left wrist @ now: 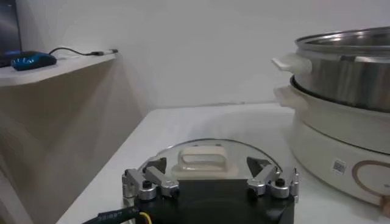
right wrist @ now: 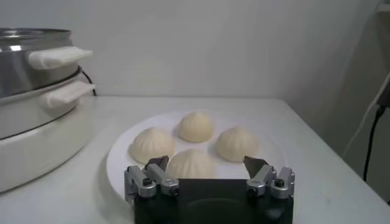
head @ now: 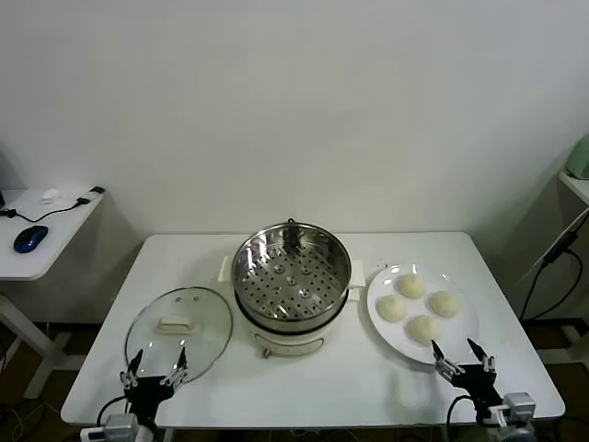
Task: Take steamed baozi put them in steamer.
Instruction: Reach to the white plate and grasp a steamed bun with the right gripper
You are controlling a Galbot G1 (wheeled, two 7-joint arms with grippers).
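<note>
Several pale steamed baozi lie on a white plate at the table's right. The steel steamer with its perforated tray stands in the middle on a cream base, with nothing in it. My right gripper is open near the table's front edge, just in front of the plate, nothing between its fingers. My left gripper is open at the front left, at the near rim of the glass lid.
The glass lid with a white handle lies flat left of the steamer. A side desk with a blue mouse stands at the far left. Cables hang at the right. Bare tabletop lies in front of the steamer.
</note>
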